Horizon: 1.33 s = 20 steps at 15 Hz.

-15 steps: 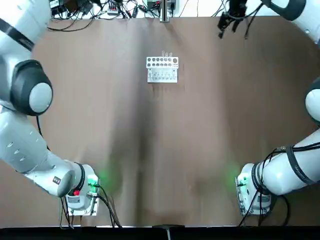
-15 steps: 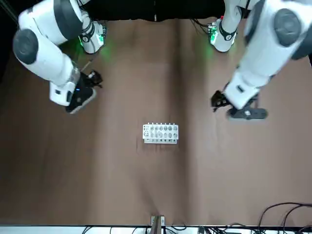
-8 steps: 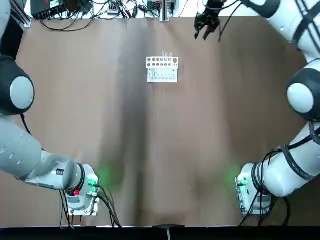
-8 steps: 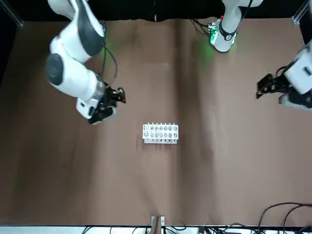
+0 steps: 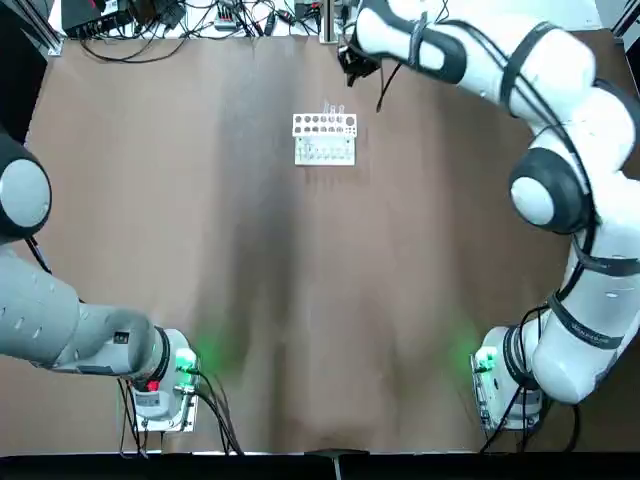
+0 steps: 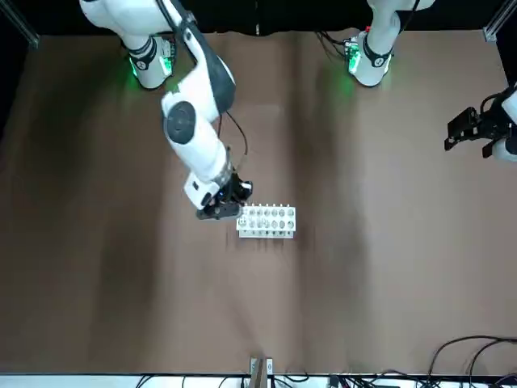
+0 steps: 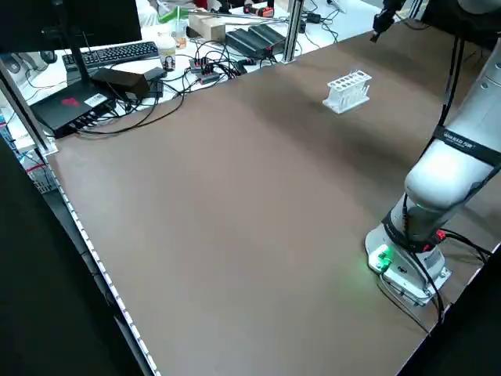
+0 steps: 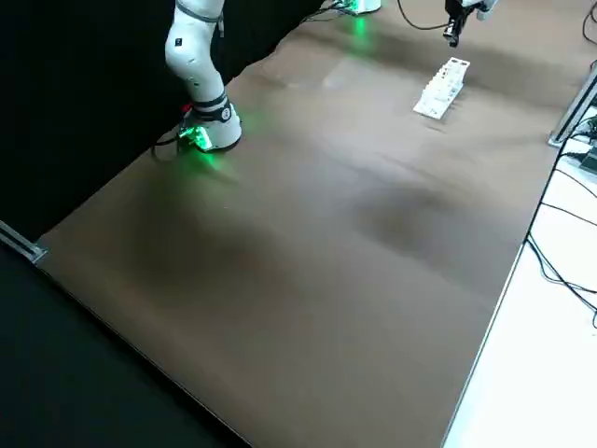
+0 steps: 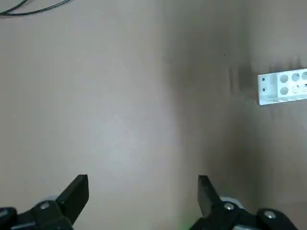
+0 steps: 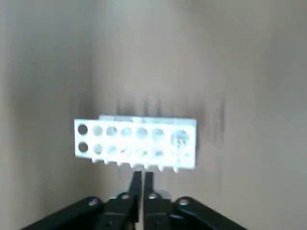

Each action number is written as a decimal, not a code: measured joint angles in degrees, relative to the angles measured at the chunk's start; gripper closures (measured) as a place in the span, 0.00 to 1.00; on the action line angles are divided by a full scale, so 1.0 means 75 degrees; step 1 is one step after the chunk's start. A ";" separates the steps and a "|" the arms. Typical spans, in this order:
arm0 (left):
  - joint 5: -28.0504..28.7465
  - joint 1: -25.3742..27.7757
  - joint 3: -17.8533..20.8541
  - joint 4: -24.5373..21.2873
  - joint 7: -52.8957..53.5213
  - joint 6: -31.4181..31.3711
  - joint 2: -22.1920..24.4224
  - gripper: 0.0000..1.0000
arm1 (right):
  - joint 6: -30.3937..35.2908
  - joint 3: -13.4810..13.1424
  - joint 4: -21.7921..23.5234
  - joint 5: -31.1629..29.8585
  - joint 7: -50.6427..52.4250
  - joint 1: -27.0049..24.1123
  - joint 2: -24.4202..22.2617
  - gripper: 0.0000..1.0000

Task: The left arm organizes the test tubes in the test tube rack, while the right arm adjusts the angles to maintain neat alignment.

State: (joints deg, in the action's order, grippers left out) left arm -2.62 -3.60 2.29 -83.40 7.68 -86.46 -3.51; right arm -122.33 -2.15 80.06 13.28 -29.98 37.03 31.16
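Right gripper, pinched narrow, has neared the rack, its long axis crossing the table sideways; left gripper gapes apart

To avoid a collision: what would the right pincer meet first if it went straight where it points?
Probably the test tube rack, just ahead of the right pincer, though depth is unclear.

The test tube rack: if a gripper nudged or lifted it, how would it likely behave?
The test tube rack looks rigid, with straight edges and crisp corners, so it probably wouldn't flex. Its pierced, open build suggests it is light and might slide when nudged. Its low, elongated shape makes rolling unlikely.
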 joint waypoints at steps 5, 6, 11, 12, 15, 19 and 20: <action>0.0133 -0.0039 -0.0040 -0.0006 -0.0031 -0.0006 0.0003 0.00 | -0.0623 -0.0069 -0.0756 -0.0391 -0.0370 0.0125 0.0982 0.96; 0.0134 -0.0045 -0.0059 -0.0011 -0.0031 -0.0006 0.0003 0.00 | -0.0745 -0.0083 -0.0902 -0.0458 -0.0397 0.0124 0.1175 0.96; 0.0137 -0.0049 -0.0191 -0.0073 -0.0051 -0.0008 0.0002 0.00 | -0.1530 -0.0091 -0.1190 -0.0700 -0.0420 0.0176 0.1868 0.96; 0.0137 -0.0049 -0.0191 -0.0091 -0.0051 -0.0012 0.0000 0.00 | -0.1566 -0.0091 -0.1203 -0.0757 -0.0426 0.0196 0.1901 0.96; 0.0138 -0.0049 -0.0191 -0.0109 -0.0051 -0.0020 -0.0007 0.00 | -0.1577 -0.0090 -0.1217 -0.0782 -0.0428 0.0267 0.1912 0.96; 0.0138 -0.0057 -0.0194 -0.0111 -0.0072 -0.0020 -0.0007 0.00 | -0.1569 -0.0090 -0.1217 -0.0787 -0.0430 0.0378 0.1917 0.96; 0.0138 -0.0065 -0.0195 -0.0112 -0.0080 -0.0020 -0.0007 0.00 | -0.1566 -0.0090 -0.1217 -0.0788 -0.0431 0.0402 0.1923 0.96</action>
State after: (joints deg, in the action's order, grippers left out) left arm -1.59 -4.08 0.83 -84.23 7.08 -86.61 -3.57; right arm -134.08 -2.82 70.93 7.37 -33.21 40.04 45.59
